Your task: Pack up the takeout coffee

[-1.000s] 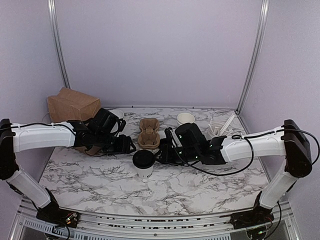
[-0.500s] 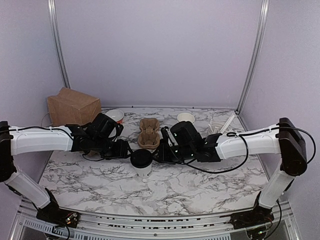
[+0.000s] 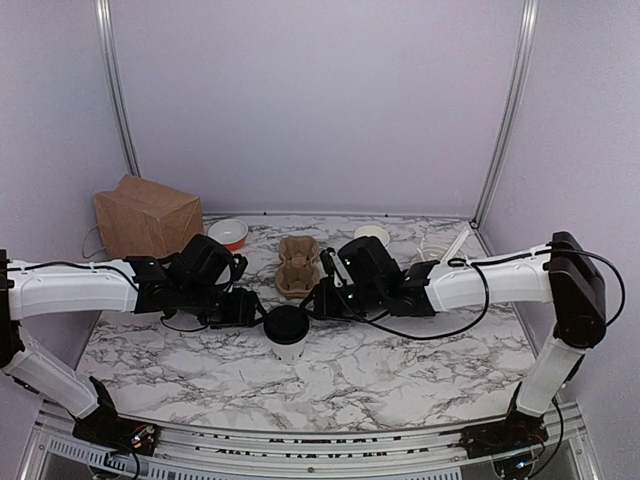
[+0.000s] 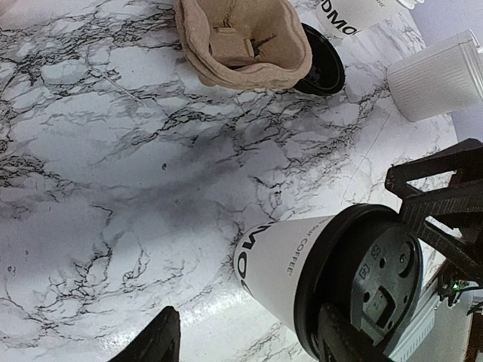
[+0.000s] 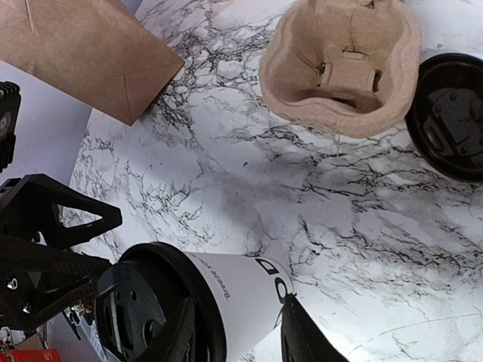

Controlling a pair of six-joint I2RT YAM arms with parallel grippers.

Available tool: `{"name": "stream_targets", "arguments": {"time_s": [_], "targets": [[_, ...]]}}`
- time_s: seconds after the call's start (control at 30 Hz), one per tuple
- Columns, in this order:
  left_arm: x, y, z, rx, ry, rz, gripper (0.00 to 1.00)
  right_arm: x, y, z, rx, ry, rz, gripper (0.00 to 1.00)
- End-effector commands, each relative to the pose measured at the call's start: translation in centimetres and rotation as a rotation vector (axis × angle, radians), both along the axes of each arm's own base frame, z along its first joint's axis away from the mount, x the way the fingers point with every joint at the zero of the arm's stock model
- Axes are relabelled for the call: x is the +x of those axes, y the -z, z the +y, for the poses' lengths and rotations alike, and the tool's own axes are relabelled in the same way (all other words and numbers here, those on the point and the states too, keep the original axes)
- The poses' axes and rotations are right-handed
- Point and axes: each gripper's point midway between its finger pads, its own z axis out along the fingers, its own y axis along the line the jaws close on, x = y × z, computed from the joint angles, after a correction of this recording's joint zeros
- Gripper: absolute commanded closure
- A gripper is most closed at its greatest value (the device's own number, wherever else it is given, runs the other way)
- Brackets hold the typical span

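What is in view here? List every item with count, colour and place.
takeout coffee: one, white with black lid, table centre, between both sets of jaws
loose lid: one, black, beside the cup carrier
cup carrier: one, brown, behind the takeout coffee
paper bag: one, brown, back left
bowl: one, white and red, right of the paper bag
lidless cup: count unclear, white, back, right of centre
utensils: count unclear, white, back right
table: one, white marble
left gripper: one, black, jaws open beside the takeout coffee
right gripper: one, black, jaws flanking the takeout coffee, grip unclear
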Motion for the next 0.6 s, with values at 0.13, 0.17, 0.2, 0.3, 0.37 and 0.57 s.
{"name": "stream_targets", "arguments": {"time_s": [0.13,0.17,0.2,0.3,0.37,0.57], "targets": [[-0.2,-1.3,0.2,-0.026,-0.021,-0.024,0.38,0.5,-2.4,1.4,0.020,-0.045,-0.050,0.60],[-0.1,-1.4,0.3,-0.023,-0.024,-0.027,0.38,0.5,-2.5,1.3,0.017,-0.044,-0.052,0.60],[-0.1,-1.4,0.4,-0.021,-0.026,-0.029,0.38,0.6,-2.7,1.2,0.014,-0.041,-0.056,0.60],[0.0,-1.4,0.3,-0.018,-0.026,-0.030,0.38,0.6,-3.0,0.6,0.009,-0.030,-0.060,0.59],[0.1,-1.4,0.2,-0.015,-0.022,-0.033,0.38,0.3,-3.3,0.2,0.012,-0.031,-0.060,0.58],[0.4,-1.7,-0.3,-0.017,-0.003,-0.033,0.38,-1.6,-3.3,-1.1,0.052,-0.048,-0.022,0.57]]}}
